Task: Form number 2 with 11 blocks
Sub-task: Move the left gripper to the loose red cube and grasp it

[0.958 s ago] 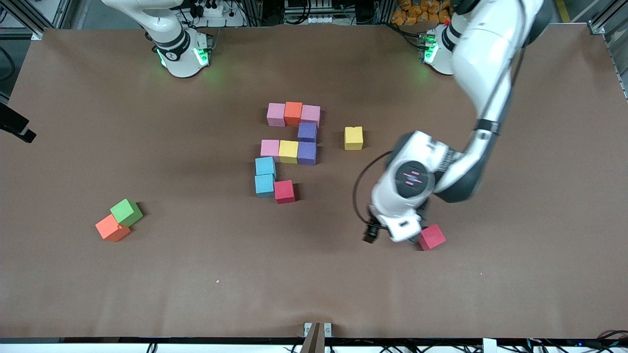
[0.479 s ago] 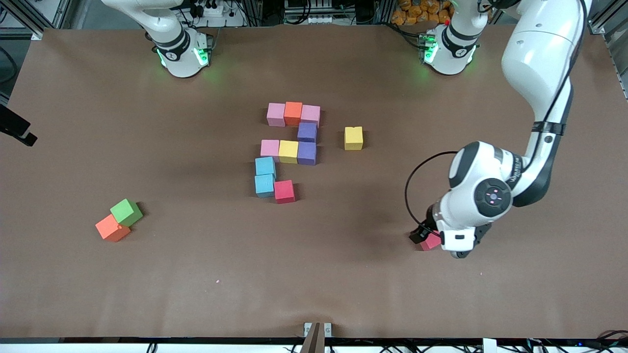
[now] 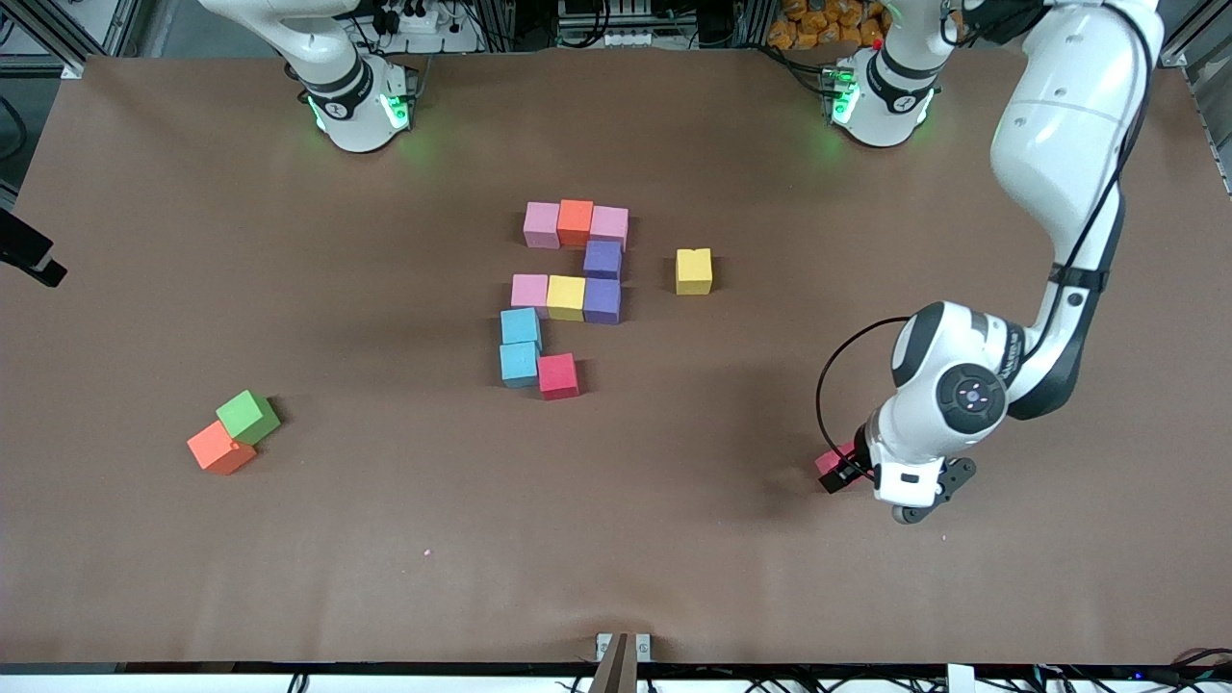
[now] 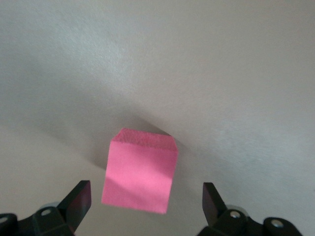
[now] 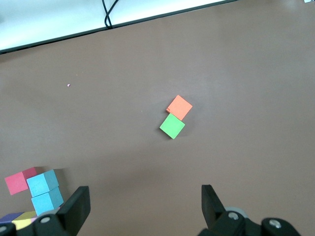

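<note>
A red block (image 3: 830, 461) lies alone near the left arm's end of the table, mostly covered by the left hand. My left gripper (image 3: 841, 474) is above it, open; in the left wrist view the block (image 4: 140, 172) sits between the fingers (image 4: 78, 199), touching neither. Ten blocks stand edge to edge mid-table: a pink, orange (image 3: 575, 221), pink row, two purple (image 3: 603, 279), a pink and a yellow (image 3: 566, 297), two light blue (image 3: 520, 345), and a red (image 3: 558, 375). My right gripper (image 5: 145, 201) is open and holds nothing, high over the table.
A loose yellow cube (image 3: 694, 270) stands beside the figure toward the left arm's end. A green cube (image 3: 248, 416) and an orange cube (image 3: 220, 449) touch each other near the right arm's end, nearer the camera; the right wrist view also shows that green cube (image 5: 172, 126).
The left arm swung toward its own end of the table and turned its hand. The gripper went from beside the red block to hovering above it. The blocks have not moved.
</note>
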`<action>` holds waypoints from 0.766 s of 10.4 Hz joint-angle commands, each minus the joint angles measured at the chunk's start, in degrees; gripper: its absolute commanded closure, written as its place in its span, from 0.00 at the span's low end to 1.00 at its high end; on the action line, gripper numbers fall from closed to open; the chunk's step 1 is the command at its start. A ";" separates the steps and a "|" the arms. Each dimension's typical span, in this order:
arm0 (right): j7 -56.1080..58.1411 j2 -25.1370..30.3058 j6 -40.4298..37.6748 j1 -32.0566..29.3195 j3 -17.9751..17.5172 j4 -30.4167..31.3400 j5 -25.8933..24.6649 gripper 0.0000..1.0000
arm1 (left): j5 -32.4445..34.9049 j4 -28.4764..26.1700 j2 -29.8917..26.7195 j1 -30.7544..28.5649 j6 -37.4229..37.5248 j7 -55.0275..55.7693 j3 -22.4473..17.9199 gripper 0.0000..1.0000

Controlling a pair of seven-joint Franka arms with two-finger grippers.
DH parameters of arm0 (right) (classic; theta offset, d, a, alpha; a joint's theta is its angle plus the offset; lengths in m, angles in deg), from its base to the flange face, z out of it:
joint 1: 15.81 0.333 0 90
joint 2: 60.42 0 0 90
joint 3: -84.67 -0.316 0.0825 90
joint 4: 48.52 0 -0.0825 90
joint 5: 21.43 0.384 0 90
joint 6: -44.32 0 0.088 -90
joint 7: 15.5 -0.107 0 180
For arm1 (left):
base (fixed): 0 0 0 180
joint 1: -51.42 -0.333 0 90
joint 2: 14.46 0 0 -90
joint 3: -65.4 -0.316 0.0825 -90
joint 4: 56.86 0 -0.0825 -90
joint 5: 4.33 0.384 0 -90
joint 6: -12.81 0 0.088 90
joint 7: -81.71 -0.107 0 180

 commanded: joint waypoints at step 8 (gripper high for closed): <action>-0.91 -0.19 -0.27 -1.31 0.33 -2.11 3.40 0.00 | 2.52 3.21 3.56 1.07 -2.27 -1.93 -2.17 0.75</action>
